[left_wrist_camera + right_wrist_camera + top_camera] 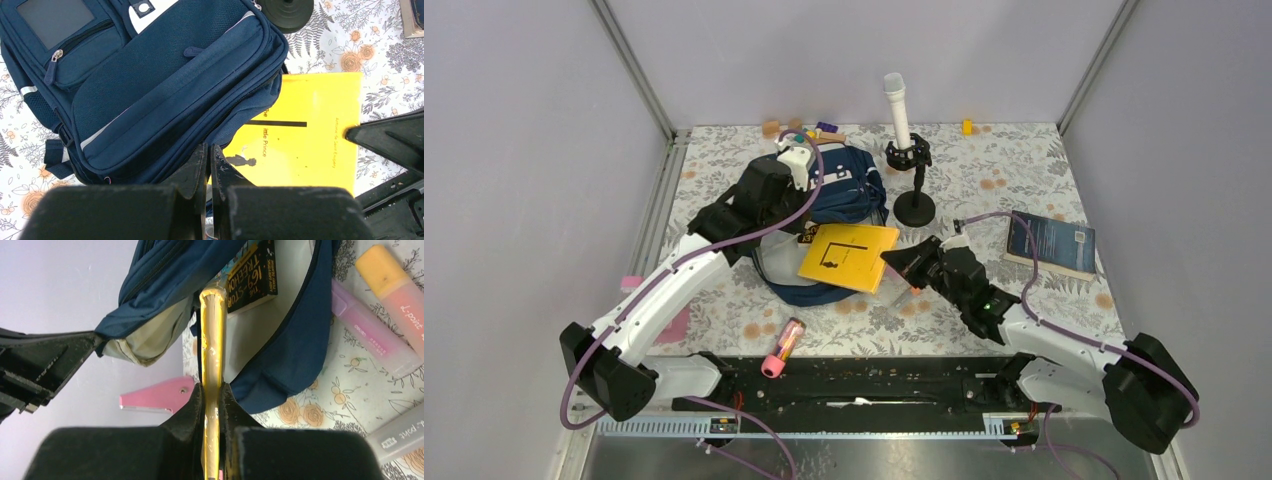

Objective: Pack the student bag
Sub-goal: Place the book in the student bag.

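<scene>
On the left, the left tool (209, 161) is seen closed, judged to be pinching the rim of the large navy blue fabric student bag (849, 185), which lies on the floral surface (1024, 170). The thin yellow paperback book (849, 256) is clamped by its near edge in the right tool (212, 396). Its long axis points leftward into the bag's mouth, so the right arm is nearer. The right wrist view best shows the grey lining (145, 342) and a dark-covered second book (250, 275) already inside
</scene>
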Controlling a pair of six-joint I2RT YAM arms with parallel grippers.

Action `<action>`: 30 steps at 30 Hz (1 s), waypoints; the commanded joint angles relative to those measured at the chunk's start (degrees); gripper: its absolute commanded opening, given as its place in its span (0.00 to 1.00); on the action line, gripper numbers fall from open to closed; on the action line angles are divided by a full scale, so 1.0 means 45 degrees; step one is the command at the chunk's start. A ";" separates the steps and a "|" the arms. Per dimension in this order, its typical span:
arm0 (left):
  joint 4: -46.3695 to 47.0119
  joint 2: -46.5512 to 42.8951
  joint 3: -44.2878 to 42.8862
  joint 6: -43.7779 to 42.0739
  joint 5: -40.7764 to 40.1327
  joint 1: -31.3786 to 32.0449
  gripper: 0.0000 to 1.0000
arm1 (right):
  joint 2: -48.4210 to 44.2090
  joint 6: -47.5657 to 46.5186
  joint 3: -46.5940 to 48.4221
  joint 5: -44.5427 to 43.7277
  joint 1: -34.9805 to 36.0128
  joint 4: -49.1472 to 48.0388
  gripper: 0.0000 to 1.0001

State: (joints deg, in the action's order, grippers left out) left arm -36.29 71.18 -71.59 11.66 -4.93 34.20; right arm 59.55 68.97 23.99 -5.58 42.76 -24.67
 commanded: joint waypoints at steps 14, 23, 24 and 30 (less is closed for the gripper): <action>0.1165 -0.0577 -0.0186 -0.0032 0.0138 -0.0206 0.00 | 0.2883 0.2023 0.0197 -0.3495 0.0377 -0.7025 0.00; 0.1170 -0.0505 -0.0179 -0.0053 0.0133 -0.0216 0.00 | 0.3819 0.1662 0.0518 -0.5232 0.1037 -0.6673 0.00; 0.1171 -0.0490 -0.0179 -0.0038 0.0162 -0.0233 0.00 | 0.3901 0.1663 0.0676 -0.5242 0.1099 -0.6170 0.00; 0.1205 -0.0560 -0.0212 0.0192 0.0704 -0.0404 0.00 | 0.5328 0.1964 0.1232 -0.4255 0.1320 -0.5548 0.00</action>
State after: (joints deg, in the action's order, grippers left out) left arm -36.07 70.85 -71.59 11.68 -3.31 33.34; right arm 80.36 76.03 25.61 -24.05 47.64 -45.76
